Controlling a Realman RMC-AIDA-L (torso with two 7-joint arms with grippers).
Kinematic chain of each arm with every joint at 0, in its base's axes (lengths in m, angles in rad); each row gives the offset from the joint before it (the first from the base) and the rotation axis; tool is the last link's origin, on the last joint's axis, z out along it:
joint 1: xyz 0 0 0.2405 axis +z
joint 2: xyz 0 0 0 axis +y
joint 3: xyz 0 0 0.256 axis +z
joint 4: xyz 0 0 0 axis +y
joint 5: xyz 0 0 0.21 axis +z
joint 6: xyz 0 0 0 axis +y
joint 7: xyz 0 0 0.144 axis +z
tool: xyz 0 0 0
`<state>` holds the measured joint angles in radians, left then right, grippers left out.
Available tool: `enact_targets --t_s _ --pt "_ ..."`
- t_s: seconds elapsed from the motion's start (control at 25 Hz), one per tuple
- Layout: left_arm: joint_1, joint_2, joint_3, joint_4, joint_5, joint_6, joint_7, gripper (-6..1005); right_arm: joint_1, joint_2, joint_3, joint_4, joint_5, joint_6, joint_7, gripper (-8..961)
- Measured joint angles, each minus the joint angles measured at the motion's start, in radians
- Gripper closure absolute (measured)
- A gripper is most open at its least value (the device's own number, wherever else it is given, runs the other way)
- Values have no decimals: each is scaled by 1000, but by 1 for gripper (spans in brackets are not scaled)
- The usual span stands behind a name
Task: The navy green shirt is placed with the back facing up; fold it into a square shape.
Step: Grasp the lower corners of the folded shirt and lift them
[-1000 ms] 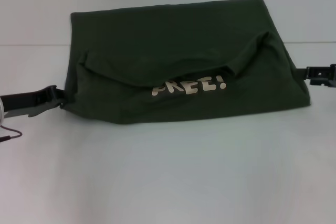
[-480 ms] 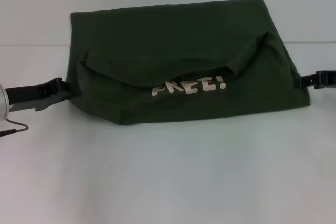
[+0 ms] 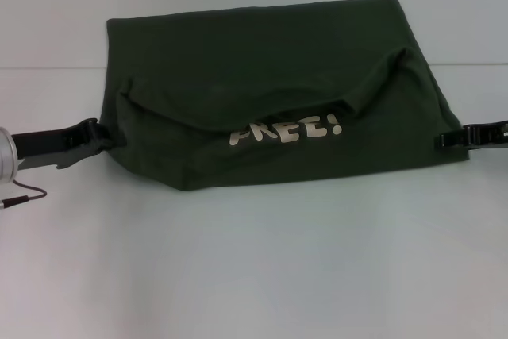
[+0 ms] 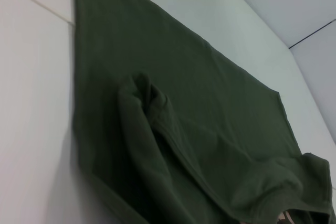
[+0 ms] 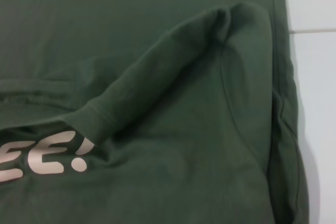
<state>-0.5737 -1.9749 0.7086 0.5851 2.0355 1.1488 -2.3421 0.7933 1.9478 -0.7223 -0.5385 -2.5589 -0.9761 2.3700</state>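
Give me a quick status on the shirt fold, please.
Left gripper at shirt's left edge, right gripper at its right edge. Navy green shirt partly folded, lettering showing. Nothing in the way.

I'm reading cream lettering "FREE!" on the navy green shirt (image 3: 270, 85), partly tucked under a fold.

The white table (image 3: 254, 267) carries the navy green shirt (image 3: 270, 101) (partly folded).
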Motion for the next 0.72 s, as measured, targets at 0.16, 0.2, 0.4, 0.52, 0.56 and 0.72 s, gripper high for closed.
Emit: enact_targets --t_s 0.16,0.2,0.4,0.52,0.56,0.72 --pt "0 -2 0 2 0 -2 0 997 1 7 -21 8 -1 35 4 272" --pt "-1 -2 0 2 0 -2 0 997 2 10 -25 9 -1 44 5 272" --pt "-2 -4 0 2 0 -4 0 997 9 28 -43 16 -1 73 5 271" --pt "-3 -5 0 2 0 -4 0 997 22 29 -69 44 -1 95 23 270" --pt "-3 -5 0 3 0 -4 0 997 25 27 -75 53 -1 100 33 270" --pt "-3 -5 0 4 0 -5 0 997 26 24 -81 45 -1 101 54 359"
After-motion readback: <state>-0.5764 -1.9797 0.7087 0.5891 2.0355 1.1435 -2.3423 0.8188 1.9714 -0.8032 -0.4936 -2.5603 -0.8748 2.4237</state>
